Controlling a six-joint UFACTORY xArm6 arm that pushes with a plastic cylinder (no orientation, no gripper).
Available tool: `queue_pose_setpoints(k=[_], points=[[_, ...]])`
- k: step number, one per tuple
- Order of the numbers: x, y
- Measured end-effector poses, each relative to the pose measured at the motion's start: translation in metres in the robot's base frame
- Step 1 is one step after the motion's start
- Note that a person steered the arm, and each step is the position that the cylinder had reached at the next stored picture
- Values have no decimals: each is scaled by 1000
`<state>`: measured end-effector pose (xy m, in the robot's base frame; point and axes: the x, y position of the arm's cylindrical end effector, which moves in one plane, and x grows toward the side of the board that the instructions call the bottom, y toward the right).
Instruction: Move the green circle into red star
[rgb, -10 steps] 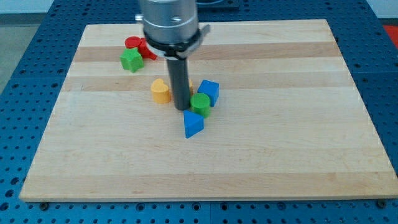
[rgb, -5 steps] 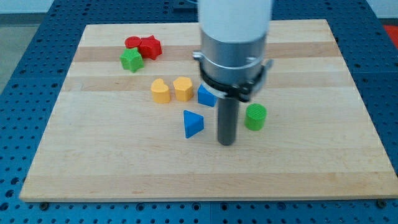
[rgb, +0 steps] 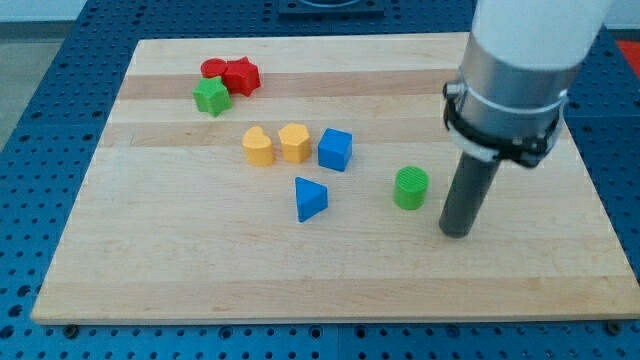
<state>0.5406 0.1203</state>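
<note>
No jaws here, just a rod. My tip (rgb: 456, 231) sat just right-below the green circle (rgb: 410, 188), centre-right, not touching. Red star (rgb: 241, 75) was far upper left. Circle looked light, rigid, likely slides easily; push its lower-right side.

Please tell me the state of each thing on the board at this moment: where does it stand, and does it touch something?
green circle: alone, touching nothing.
my tip: toward the view's lower right of the green circle, apart from it.
red star: against the red circle.
green star: just below them.
two yellow blocks: side by side.
blue cube: beside them.
blue triangle: alone.
</note>
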Motion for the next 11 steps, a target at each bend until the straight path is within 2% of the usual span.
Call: queue_pose_setpoints(k=[1,3,4,5,6,7,8,9,10,11], points=[[-16,-39],[-96,-49],[-106,-49],[-87,-48],[-80,-13],[-109,13],[-147,-23],[-181,-93],[-186,-116],[-157,-94]])
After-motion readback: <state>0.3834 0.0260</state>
